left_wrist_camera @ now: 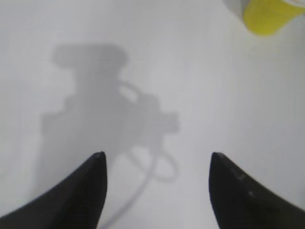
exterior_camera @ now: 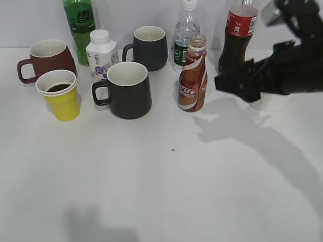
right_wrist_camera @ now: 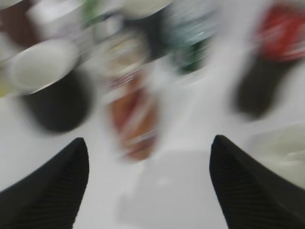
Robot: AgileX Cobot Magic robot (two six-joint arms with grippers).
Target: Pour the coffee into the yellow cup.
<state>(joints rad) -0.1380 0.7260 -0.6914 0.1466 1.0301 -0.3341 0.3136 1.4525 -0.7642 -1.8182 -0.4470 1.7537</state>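
The coffee bottle (exterior_camera: 193,79) stands upright and uncapped in the middle of the white table; it shows blurred in the right wrist view (right_wrist_camera: 131,114). The yellow cup (exterior_camera: 60,95) stands at the left with dark liquid inside, and its yellow base shows in the left wrist view (left_wrist_camera: 268,16). My right gripper (exterior_camera: 237,86) is open and empty, in the air to the right of the coffee bottle, apart from it; its jaws (right_wrist_camera: 149,148) frame bare table. My left gripper (left_wrist_camera: 157,160) is open and empty over bare table, out of the exterior view.
Around the bottle stand two black mugs (exterior_camera: 127,89) (exterior_camera: 148,48), a brown-red mug (exterior_camera: 48,58), a white milk bottle (exterior_camera: 101,54), a green bottle (exterior_camera: 79,22), a clear water bottle (exterior_camera: 185,38) and a cola bottle (exterior_camera: 237,40). The front of the table (exterior_camera: 161,191) is bare.
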